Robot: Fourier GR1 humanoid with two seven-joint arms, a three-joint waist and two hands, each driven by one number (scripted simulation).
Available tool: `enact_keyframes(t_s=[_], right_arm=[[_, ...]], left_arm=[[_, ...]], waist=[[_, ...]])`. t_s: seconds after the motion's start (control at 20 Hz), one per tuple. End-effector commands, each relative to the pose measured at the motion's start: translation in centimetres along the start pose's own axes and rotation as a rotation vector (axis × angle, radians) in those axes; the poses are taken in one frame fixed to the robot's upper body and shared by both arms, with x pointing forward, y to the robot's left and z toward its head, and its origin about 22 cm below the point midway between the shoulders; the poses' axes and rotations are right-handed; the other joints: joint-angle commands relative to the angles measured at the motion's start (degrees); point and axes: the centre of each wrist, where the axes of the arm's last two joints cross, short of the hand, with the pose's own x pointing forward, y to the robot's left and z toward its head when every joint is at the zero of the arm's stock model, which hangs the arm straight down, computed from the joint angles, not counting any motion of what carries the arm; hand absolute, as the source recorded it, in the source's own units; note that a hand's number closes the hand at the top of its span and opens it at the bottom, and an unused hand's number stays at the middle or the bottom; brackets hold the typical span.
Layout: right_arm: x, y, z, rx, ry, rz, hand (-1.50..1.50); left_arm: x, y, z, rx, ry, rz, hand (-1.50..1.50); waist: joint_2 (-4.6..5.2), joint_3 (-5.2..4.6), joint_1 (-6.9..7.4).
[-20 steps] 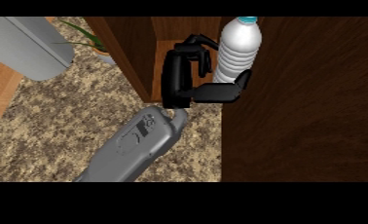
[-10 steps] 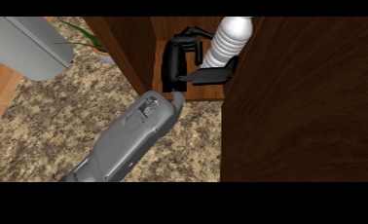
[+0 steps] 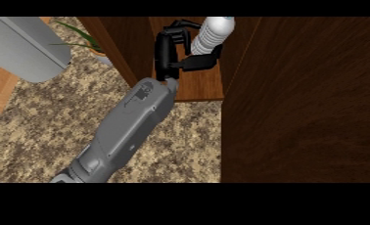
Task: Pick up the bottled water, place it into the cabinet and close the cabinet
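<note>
The bottled water [image 3: 210, 35] is a clear ribbed bottle, leaning inside the open wooden cabinet above its shelf floor [image 3: 201, 82]. My left hand [image 3: 168, 52] is shut on the bottle from its left side. The fingers curl over the far side and the thumb [image 3: 198, 63] presses the near side. The bottle's cap is hidden at the top edge of the head view, and I cannot tell whether its base touches the shelf. The grey forearm [image 3: 127, 126] runs in from the lower left. My right hand does not show.
The cabinet's dark wooden door [image 3: 300, 101] stands open and fills the right side. A wooden side panel [image 3: 119, 48] bounds the opening on the left. A grey appliance [image 3: 29, 48] and a potted plant [image 3: 85, 42] stand at the left on the speckled counter [image 3: 43, 121].
My left hand has carried the bottle deeper into the cabinet, away from me. The bottle went from upright to leaning, and its blue cap has passed out of view.
</note>
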Motion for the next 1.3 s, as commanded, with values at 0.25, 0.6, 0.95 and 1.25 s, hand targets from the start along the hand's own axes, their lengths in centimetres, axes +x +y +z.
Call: enact_keyframes(t_s=[0.25, 0.6, 0.95, 1.25], right_arm=[[0.7, 0.7, -0.8, 0.008, -0.088, -0.06, -1.5], [1.0, 0.6, -1.3, -0.002, -0.09, -0.072, -1.5], [1.4, 0.1, -0.6, 0.021, -0.093, -0.041, -1.5], [1.6, -0.1, -1.5, 0.027, -0.089, -0.026, -1.5]], left_arm=[[-3.0, 1.6, -1.8, 0.001, -0.042, -0.188, 1.5], [-1.8, 0.9, -3.7, -0.022, -0.039, -0.277, -1.5], [-1.1, 1.1, -5.1, 0.011, -0.011, -0.271, -1.5], [0.3, 1.1, -6.2, -0.032, -0.088, -0.167, -1.5]], waist=[[0.44, 0.02, -1.17], [0.08, 0.02, -0.49], [0.31, 0.0, -1.19], [0.37, -0.03, -0.22]])
